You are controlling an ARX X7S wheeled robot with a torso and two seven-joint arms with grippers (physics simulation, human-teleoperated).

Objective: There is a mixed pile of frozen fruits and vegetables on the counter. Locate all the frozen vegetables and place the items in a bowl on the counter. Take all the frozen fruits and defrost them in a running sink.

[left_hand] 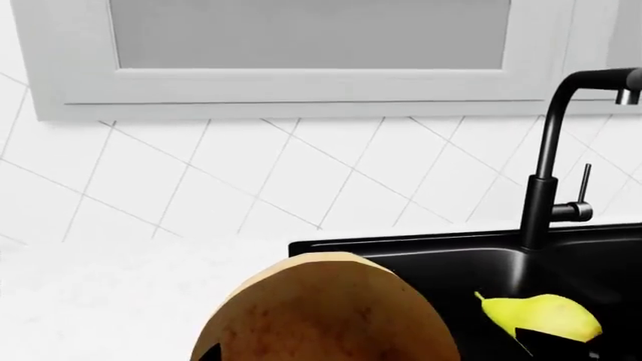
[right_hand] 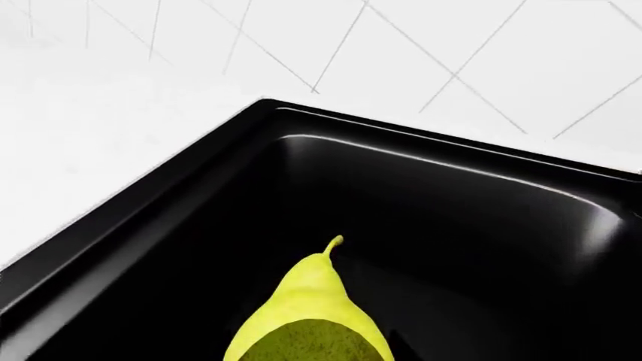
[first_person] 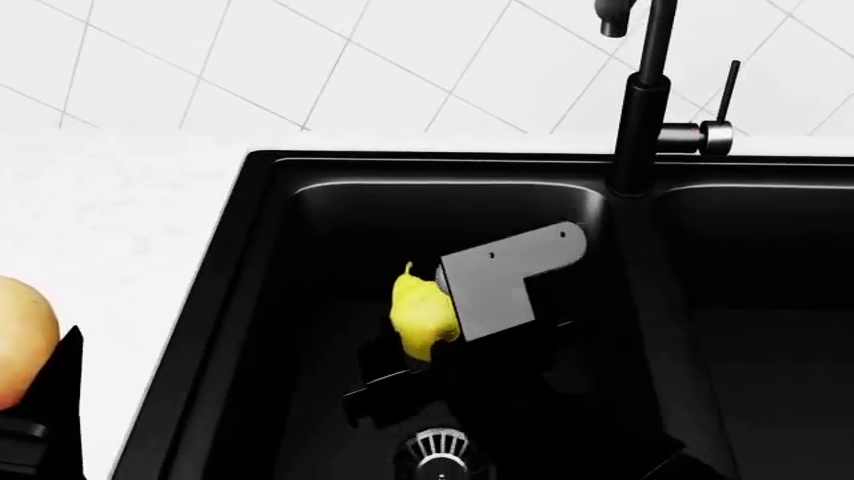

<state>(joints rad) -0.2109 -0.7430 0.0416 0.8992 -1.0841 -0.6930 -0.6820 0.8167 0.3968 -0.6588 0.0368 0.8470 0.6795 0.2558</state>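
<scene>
The pear (first_person: pixel 422 312), smooth and yellow-green, sits low in the glossy black sink (first_person: pixel 267 300), clenched in the right hand (first_person: pixel 441 335); the right wrist view shows its thin stem. The left hand (first_person: pixel 34 400) holds a rounded yellow-tan item (left_hand: pixel 326 312) over the white tabletop (first_person: pixel 120 220), left of the sink.

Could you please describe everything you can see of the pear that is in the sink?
The pear is yellow-green, smooth and glossy, with a narrow neck ending in a thin curved stem that points toward the basin's back wall. It sits low inside the left basin of the black sink, above the silver drain strainer. The right gripper is at its broad end; whether it grips is unclear. No water shows.
</scene>
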